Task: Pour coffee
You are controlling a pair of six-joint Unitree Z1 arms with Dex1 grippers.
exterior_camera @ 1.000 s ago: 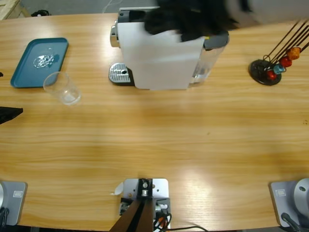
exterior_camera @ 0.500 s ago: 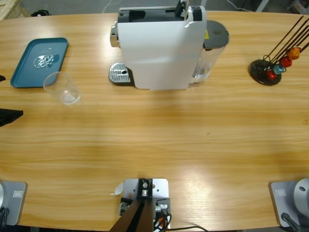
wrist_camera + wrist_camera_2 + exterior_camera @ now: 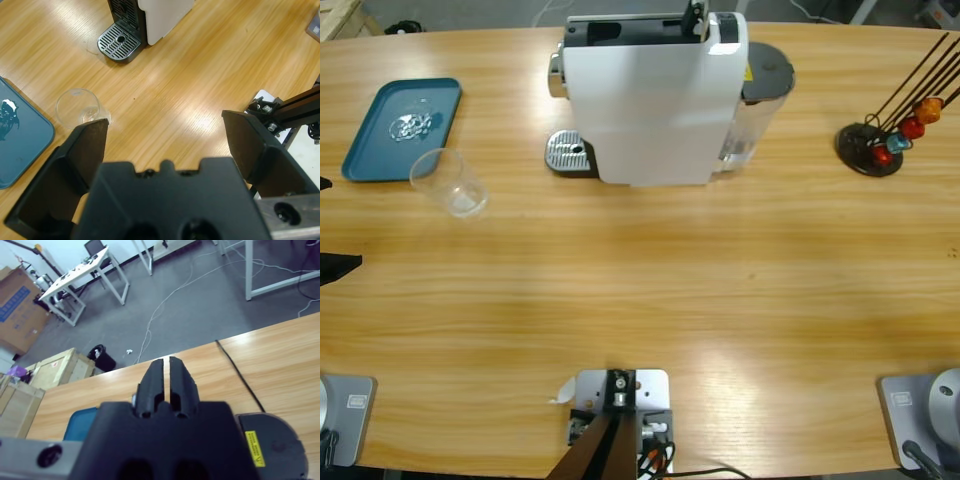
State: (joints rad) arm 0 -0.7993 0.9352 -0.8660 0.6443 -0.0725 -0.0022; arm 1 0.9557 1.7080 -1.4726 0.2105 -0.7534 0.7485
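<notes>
The white coffee machine (image 3: pixel 650 100) stands at the table's far middle, its metal drip grid (image 3: pixel 570 152) to the left with nothing on it. A clear plastic cup (image 3: pixel 450 182) stands upright beside the blue tray (image 3: pixel 380 140). I cannot make out any coffee in the cup. My left gripper (image 3: pixel 165 125) hovers open above the table, with the cup (image 3: pixel 80 106) just off its left jaw. In the high view only its black jaw tips show at the left edge (image 3: pixel 334 225). My right gripper (image 3: pixel 166 365) is shut on nothing, high above the machine's grey tank lid (image 3: pixel 272 445); it is absent from the high view.
A black capsule stand (image 3: pixel 875 145) with red and orange capsules stands at the far right. The blue tray holds a small crumpled clear scrap (image 3: pixel 410 126). Bare wood stretches across the table's middle and front. Beyond the far edge are a grey floor, cables and other tables.
One second ago a blurred black gripper covered the machine's top in the high view; it has since left that view. The left jaw tip at the left edge drew back slightly.
</notes>
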